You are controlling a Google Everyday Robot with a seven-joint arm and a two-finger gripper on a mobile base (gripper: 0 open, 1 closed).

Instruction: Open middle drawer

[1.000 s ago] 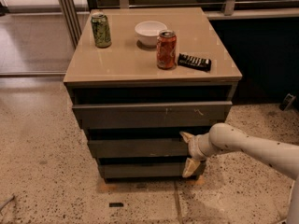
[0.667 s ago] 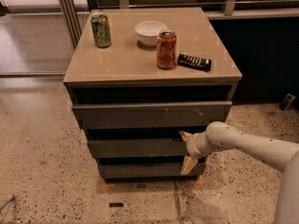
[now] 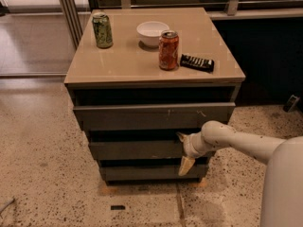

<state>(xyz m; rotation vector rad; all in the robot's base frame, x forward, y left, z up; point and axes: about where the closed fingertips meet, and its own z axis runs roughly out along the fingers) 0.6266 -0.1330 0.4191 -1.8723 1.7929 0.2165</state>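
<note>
Dark grey and handleless, the middle drawer [image 3: 137, 149] sits in the cabinet front between the top drawer [image 3: 151, 116] and the bottom drawer [image 3: 142, 172]. We judge it barely out, if at all. At its right end is the gripper [image 3: 184, 151], its pale fingers [image 3: 186, 166] spread wide. One is at the upper edge of the front, and the other hangs past the lower edge, over the gap beneath. The arm [image 3: 246, 143] reaches in from the right, low above the speckled floor [image 3: 42, 174].

With no handle, we think the hold has to come from the upper finger hooking behind the top lip, in the dark slot under the drawer above. The grip is far off centre, so the pull should run straight back along the drawer's travel. A sideways drag could skew the drawer and jam it. The lower finger must not snag the bottom front.

We would pull slowly. The tan cabinet top [image 3: 123, 65] carries a green can [image 3: 102, 30], a white bowl [image 3: 152, 33], a red can [image 3: 168, 50] and a black-wrapped snack bar, and a jerk could rock the cans.
</note>
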